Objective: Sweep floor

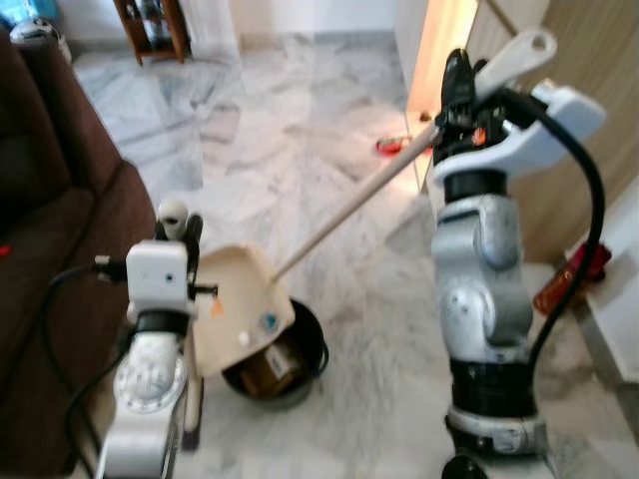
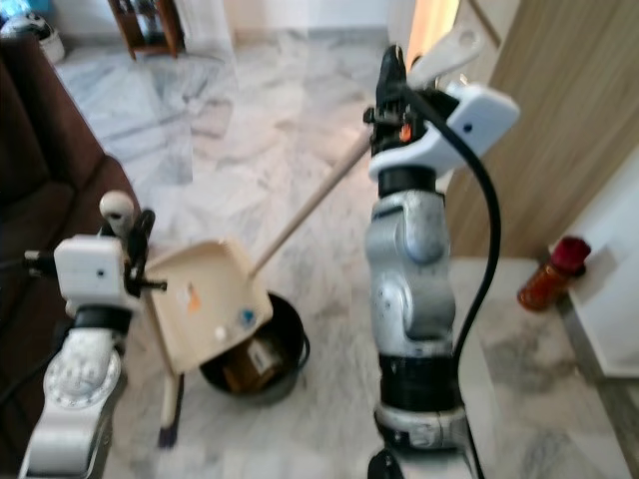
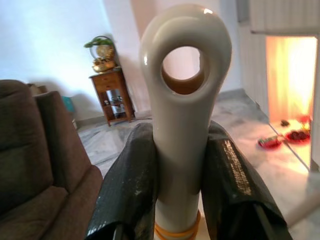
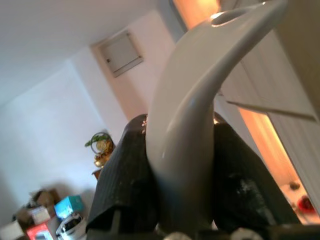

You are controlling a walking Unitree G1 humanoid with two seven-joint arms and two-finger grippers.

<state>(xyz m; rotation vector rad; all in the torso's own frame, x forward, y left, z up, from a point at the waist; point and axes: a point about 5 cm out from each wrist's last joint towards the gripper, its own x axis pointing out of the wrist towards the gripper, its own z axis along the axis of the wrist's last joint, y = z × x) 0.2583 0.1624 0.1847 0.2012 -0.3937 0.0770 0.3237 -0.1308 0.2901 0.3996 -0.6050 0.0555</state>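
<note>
Cream dustpan (image 1: 240, 304) in right gripper, tilted over black bin (image 1: 300, 364).

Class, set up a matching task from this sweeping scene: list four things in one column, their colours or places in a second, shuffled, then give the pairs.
Things:
1. dustpan
2. bin
3. sofa
4. broom stick

Descriptions:
A. brown, on the robot's left
B. black, on the floor under the dustpan
C. cream, tipped, with bits of litter on it
D. long, pale, held by the left gripper

Pairs: 1-C, 2-B, 3-A, 4-D
</note>
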